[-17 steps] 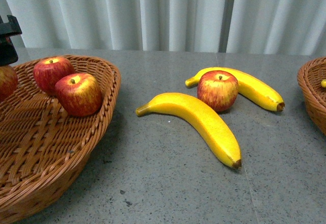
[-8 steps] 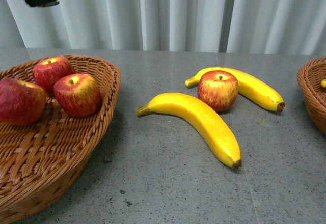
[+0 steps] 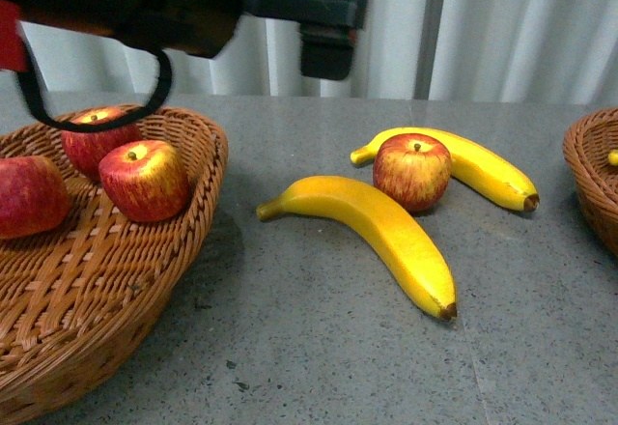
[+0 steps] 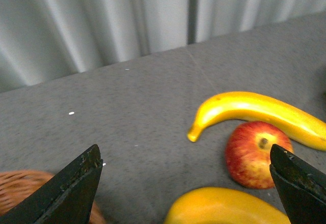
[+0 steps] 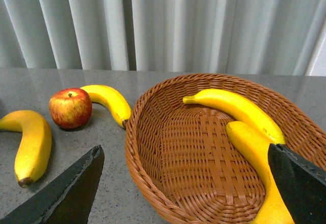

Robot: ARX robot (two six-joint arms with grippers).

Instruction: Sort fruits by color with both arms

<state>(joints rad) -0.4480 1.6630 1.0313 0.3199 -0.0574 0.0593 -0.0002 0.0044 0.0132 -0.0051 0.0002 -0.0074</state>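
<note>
Fruit partly sorted on the grey tabletop point(image 3: 319, 367); left pincer point(image 4: 184, 152) and right pincer point(image 5: 184, 151) both spread wide, empty.
Only the front view shows the left basket point(image 3: 217, 155) with three apples point(image 3: 145, 181); the right wrist view alone looks into the right basket point(image 5: 153, 112), holding two bananas point(image 5: 239, 107). Two loose bananas point(image 3: 386, 227) and one loose apple point(image 3: 412, 171) lie between the baskets.

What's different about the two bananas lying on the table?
The near banana lies in the open, apart from the apple; the far banana curves behind the apple, its middle hidden. The near banana looks deeper orange-yellow, the far banana paler. Both are curved, with brown tips.
</note>
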